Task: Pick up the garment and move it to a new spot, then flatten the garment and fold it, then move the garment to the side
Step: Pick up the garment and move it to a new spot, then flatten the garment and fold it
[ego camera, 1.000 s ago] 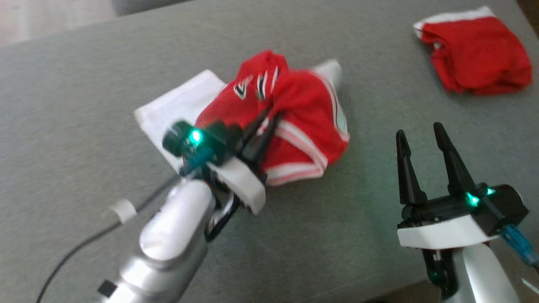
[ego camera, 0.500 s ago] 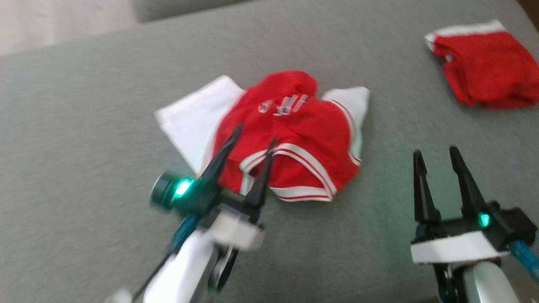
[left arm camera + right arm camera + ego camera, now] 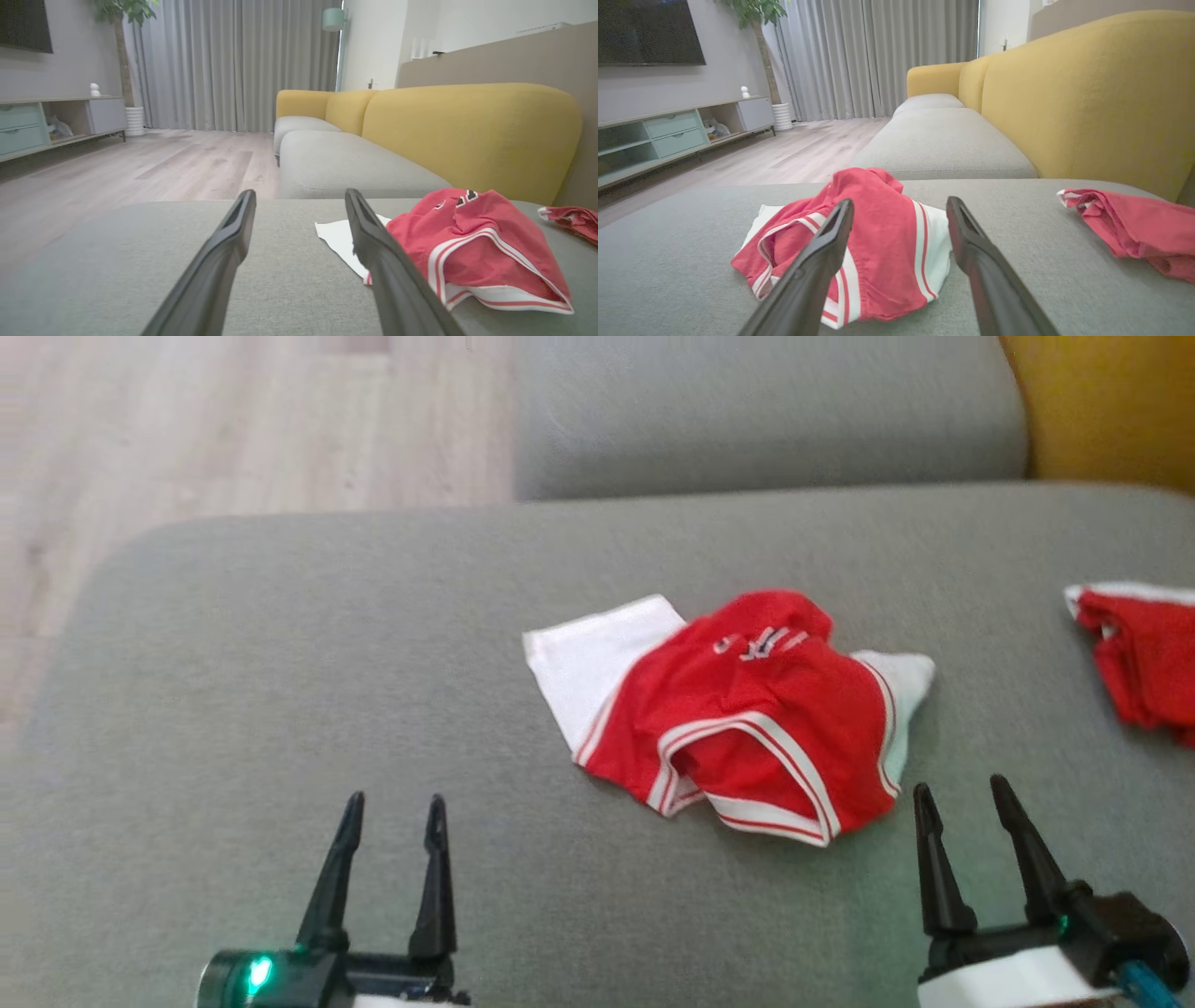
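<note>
One red cloth [image 3: 1144,658] cut off rt edge, garment [image 3: 747,709] logo unreadable

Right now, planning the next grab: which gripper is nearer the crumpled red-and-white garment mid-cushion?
Right. The right gripper sits just off the near-right edge of the garment; the left gripper is far off to its left.

Two grippers down low, both wide open

The left gripper [image 3: 395,800] sits at the bottom left of the head view, and the right gripper [image 3: 961,786] sits at the bottom right. Each has two long dark fingers that point up and away from the robot. There is a clear gap between the fingers and nothing is in it. The right gripper's tips lean a little to the left. A small green light [image 3: 252,973] glows on the left gripper's base.
</note>
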`<state>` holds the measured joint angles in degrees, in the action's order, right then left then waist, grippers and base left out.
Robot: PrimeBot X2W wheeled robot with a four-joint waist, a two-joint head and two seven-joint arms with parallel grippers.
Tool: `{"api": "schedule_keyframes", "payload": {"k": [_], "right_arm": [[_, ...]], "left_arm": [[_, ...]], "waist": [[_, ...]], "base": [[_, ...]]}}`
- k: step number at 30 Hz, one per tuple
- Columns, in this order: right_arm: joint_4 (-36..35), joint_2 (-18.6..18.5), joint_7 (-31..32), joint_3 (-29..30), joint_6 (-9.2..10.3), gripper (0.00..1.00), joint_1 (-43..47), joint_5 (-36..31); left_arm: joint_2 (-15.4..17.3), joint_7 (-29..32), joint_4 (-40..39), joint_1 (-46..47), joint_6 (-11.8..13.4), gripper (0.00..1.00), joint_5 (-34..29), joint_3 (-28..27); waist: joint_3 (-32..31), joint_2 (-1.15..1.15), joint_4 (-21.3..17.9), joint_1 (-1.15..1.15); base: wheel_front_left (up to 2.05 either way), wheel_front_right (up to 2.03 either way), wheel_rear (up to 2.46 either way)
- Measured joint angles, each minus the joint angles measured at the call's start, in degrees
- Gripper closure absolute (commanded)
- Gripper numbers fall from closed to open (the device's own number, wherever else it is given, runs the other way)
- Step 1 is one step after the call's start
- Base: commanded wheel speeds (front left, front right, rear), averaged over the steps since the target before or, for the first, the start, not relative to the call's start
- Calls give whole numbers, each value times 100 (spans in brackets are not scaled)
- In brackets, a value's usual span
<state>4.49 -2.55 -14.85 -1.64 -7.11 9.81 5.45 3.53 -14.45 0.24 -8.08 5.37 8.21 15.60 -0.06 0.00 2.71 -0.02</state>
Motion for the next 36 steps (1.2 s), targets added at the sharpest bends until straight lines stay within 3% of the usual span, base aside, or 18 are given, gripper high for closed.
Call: {"api": "schedule_keyframes", "payload": {"k": [6, 24, 36], "right_arm": [[-37, 0, 1, -52, 0, 0, 196, 1], [-35, 2, 1, -185, 0, 0, 233, 0], [-60, 2, 5, -209, 0, 0, 225, -20]], "left_arm": [[-7, 0, -118, -147, 27, 0, -80, -153], [-15, 0, -109, -177, 26, 0, -62, -131], [-15, 0, 85, -177, -69, 0, -134, 79]], "waist": [[-167, 0, 172, 1], [-204, 0, 197, 2], [-97, 0, -227, 2]], "base": [[0, 0, 0], [0, 0, 0], [0, 0, 0]]}}
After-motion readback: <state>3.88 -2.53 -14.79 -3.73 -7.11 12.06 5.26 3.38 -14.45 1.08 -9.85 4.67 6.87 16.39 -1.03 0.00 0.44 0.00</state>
